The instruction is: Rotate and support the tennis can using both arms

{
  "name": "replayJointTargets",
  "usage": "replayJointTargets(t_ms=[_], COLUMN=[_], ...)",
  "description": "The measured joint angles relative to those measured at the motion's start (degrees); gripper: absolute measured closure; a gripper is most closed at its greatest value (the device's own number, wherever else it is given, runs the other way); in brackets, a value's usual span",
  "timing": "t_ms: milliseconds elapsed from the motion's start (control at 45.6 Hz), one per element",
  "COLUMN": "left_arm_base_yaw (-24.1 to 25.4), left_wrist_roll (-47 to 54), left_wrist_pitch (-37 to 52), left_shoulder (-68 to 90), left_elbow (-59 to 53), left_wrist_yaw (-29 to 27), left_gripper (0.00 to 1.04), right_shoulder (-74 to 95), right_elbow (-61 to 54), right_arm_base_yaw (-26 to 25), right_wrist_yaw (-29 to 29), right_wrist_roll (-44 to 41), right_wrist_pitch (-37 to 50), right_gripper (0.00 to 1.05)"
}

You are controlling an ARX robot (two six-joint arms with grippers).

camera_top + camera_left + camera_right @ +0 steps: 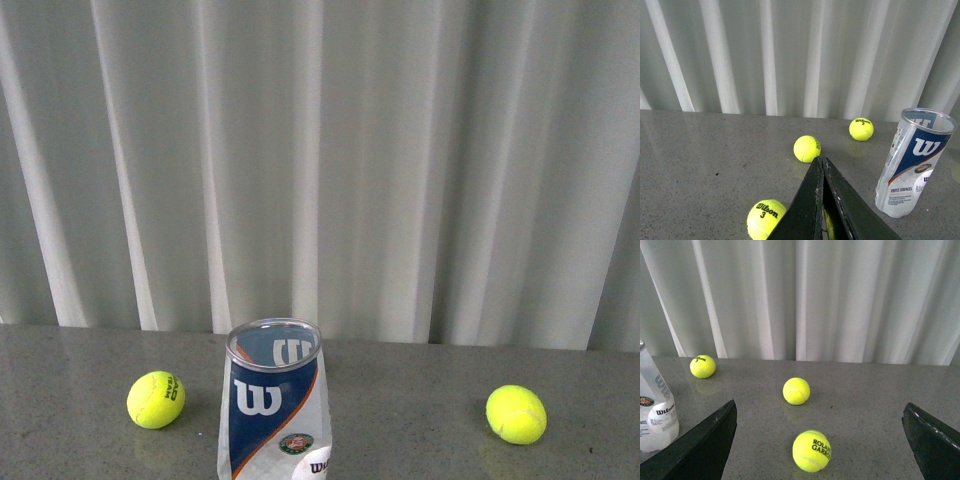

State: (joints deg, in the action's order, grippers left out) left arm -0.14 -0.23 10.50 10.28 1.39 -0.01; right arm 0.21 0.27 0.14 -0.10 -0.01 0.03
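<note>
Can: you've got the tennis can (273,400) upright on the surface (400,400), clear plastic tube, silver rim, navy-white Wilson label with an orange stripe.
Left jaws: left gripper (822,197) has its flat black plates pressed together, nothing between them; can stands off to one side, apart, untouched.
Right jaws: right gripper (820,440) spread wide, released; can (655,410) sits outside one plate.
Balls: fuzzy yellow-green tennis balls (796,391) loose on the speckled grey surface, one (811,450) between the right jaws.
Backdrop: pleated white curtain (320,150).
</note>
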Motion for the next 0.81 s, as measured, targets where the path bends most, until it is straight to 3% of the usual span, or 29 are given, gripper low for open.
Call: replayJointTargets(t_ms=[153,394,482,679,811], left_arm_base_yaw=[0.00,0.00,0.00,0.00,0.00], left_wrist_roll=[0.00,-0.07,-0.02,-0.02,-0.02], left_wrist_pitch=[-9.84,-10.47,-10.47,-10.47,-10.47], left_shoulder=[-8.04,-10.05,-10.08,-10.08,-10.08], left_elbow=[0.02,0.02,0.02,0.02,0.02], left_wrist_yaw=[0.00,0.00,0.00,0.00,0.00], left_gripper=[1.01,1.00,0.86,0.42,0.22], right_shoulder=[0.00,0.00,0.00,0.00,0.00], right_elbow=[0.00,0.00,0.00,0.00,0.00], right_arm_base_yaw=[0.00,0.00,0.00,0.00,0.00], right_wrist_yaw=[0.00,0.02,0.00,0.00,0.00], right_wrist_roll=[0.02,0.02,0.02,0.00,0.00], right_wrist_pitch=[0.00,0.00,0.00,0.00,0.00], right_gripper=[0.07,0.07,0.07,0.07,0.07])
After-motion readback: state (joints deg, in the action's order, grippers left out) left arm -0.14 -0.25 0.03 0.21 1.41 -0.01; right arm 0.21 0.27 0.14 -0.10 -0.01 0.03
